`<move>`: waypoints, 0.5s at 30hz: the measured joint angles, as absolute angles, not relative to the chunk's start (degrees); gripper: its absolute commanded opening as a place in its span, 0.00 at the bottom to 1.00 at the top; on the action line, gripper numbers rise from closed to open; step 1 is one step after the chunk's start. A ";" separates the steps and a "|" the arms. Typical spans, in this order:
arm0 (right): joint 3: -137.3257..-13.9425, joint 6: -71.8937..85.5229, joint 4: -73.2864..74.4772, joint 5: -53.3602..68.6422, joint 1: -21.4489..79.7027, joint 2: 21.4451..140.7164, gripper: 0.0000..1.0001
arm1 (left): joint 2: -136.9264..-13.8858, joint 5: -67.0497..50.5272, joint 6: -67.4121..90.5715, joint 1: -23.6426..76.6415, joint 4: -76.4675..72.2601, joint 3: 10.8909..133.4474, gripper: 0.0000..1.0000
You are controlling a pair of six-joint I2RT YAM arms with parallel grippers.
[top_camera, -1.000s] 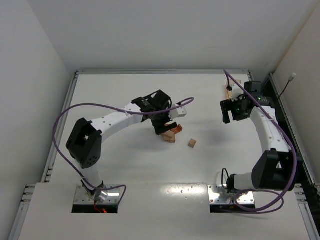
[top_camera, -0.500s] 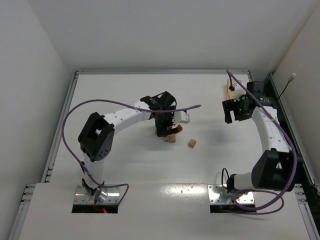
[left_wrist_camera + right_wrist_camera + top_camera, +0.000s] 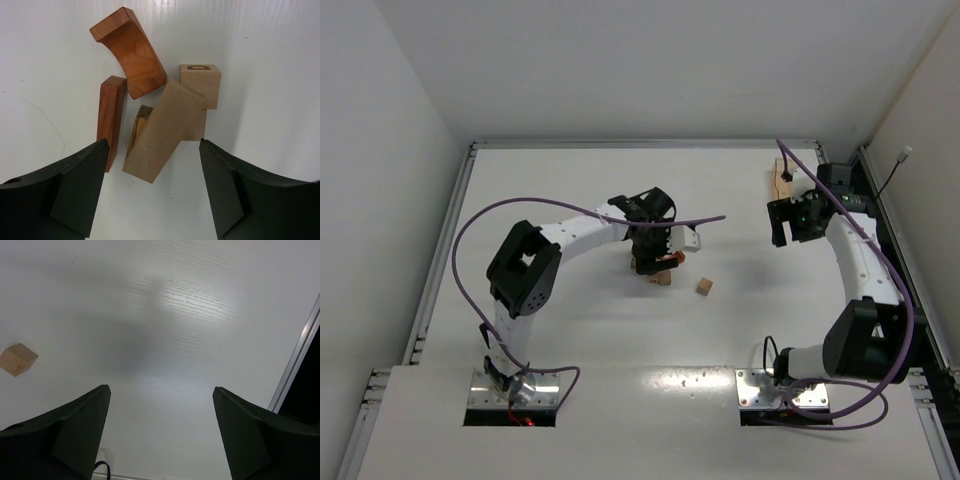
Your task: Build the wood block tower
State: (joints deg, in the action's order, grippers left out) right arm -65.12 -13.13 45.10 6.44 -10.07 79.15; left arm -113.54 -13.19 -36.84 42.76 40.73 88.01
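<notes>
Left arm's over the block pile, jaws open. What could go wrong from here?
1. The left gripper straddles the long tan block, but the reddish bar lies right beside one jaw; closing may catch or shove it.
2. That tan block seems to rest slanted on smaller tan pieces, so a grip may make it slip and knock the curved block.

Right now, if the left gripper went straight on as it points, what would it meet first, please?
Probably the pale wooden bar, lying tilted on the other blocks, right between the open jaws of the left gripper; depth is hard to judge.
</notes>
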 measured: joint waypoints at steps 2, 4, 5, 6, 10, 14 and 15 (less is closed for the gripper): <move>-65.12 -13.13 45.10 6.44 -10.11 79.15 0.80 | -114.13 -13.15 -36.84 42.76 40.40 88.01 0.68; -65.12 -13.13 45.10 6.46 -10.11 79.15 0.80 | -114.72 -13.15 -36.82 42.74 40.10 88.01 0.68; -65.12 -13.13 45.10 6.46 -10.11 79.18 0.80 | -114.96 -13.15 -36.80 42.68 40.01 88.01 0.67; -65.12 -13.13 45.10 6.48 -10.11 79.22 0.80 | -115.24 -13.15 -36.80 42.68 39.81 88.01 0.65; -65.12 -13.13 45.10 6.46 -10.15 79.37 0.80 | -115.72 -12.99 -36.40 42.68 39.35 88.01 0.32; -65.12 -13.13 45.08 6.46 -10.15 79.37 0.80 | -115.83 -12.51 -35.97 42.30 38.09 88.01 0.00; -65.12 -13.13 45.08 6.48 -10.15 79.37 0.80 | -115.83 -12.40 -35.73 42.24 38.02 87.99 0.00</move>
